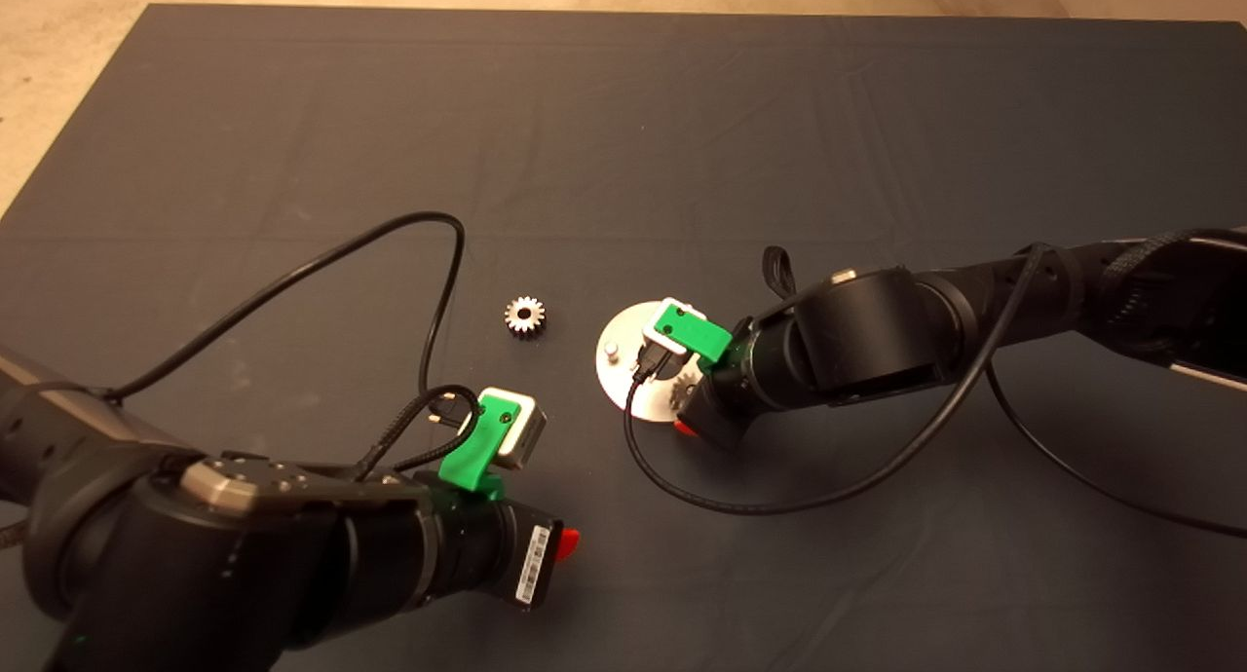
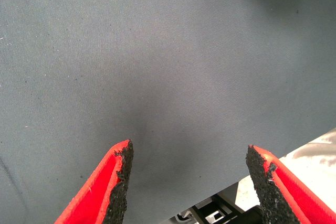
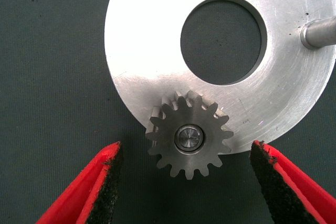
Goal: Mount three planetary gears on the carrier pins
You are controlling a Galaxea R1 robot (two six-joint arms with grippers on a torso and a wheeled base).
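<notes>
One planetary gear [image 3: 190, 138] sits on a carrier pin at the edge of the round silver plate [image 3: 142, 51], the pin's tip showing in its bore. My right gripper [image 3: 185, 148] is open, with a finger on each side of that gear and apart from it. A bare carrier pin [image 3: 320, 31] stands on the far side of the plate's central hole, and in the head view a bare pin [image 1: 611, 349] also shows. A loose gear [image 1: 524, 316] lies flat on the mat left of the plate [image 1: 621, 370]. My left gripper [image 2: 189, 153] hangs open over bare mat at the lower left.
Black cables [image 1: 429, 263] loop over the mat from both wrists, one curving just in front of the plate. The mat's front edge [image 2: 294, 153] and pale floor show beyond the left fingers.
</notes>
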